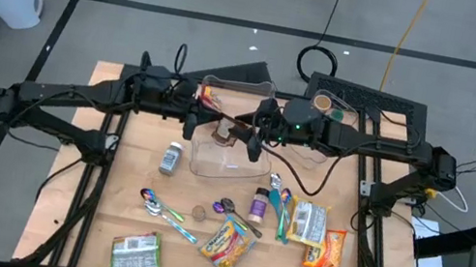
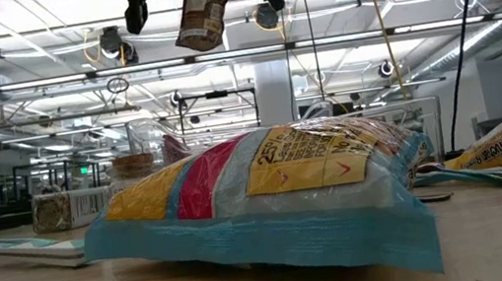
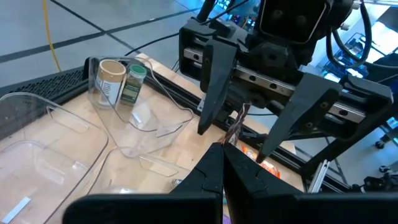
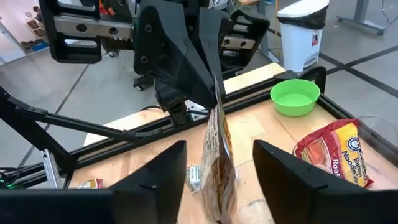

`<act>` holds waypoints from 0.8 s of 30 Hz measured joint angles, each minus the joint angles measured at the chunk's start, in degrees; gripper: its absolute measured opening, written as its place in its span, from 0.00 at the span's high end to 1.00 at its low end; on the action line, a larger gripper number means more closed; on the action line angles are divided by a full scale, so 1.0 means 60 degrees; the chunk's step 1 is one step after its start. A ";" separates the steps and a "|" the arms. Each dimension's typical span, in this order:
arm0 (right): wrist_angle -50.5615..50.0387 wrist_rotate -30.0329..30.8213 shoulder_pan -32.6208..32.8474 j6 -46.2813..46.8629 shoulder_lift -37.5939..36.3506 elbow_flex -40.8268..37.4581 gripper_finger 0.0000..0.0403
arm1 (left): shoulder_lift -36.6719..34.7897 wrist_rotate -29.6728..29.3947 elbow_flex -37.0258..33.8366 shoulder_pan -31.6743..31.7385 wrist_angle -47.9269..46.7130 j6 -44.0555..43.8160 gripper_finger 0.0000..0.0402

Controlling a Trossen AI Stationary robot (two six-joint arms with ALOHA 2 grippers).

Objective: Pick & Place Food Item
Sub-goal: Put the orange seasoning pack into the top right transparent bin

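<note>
The wooden surface (image 1: 105,218) carries scattered food packs, spoons and small jars, with clear plastic bins (image 1: 232,157) at its far middle. Both dark arms reach inward and meet above those bins. The left tool (image 3: 222,163) is clenched on the top edge of a small brown snack packet (image 4: 217,158) — the packet hangs in the air over the clear bins, well above the surface, as the low view shows it dangling between both tools. The right tool (image 4: 216,180) stands released, its two fingers apart on either side of the hanging packet, not pressing it. Near the front of the surface lies a blue, yellow and red bag (image 2: 270,202). A green bowl (image 4: 295,96) and a red-and-yellow noodle pack (image 4: 333,152) sit farther off on the left side.
</note>
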 joint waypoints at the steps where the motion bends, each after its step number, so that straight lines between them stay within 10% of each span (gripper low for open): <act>1: 0.0011 -0.0001 0.0000 0.0000 0.0001 -0.0002 0.54 | 0.0000 0.0000 0.0000 0.0000 -0.0006 0.0004 1.00; 24: 0.0019 -0.0037 0.0000 -0.0040 -0.0002 -0.0002 0.97 | 0.0000 0.0208 0.0000 0.0000 -0.0128 0.0057 1.00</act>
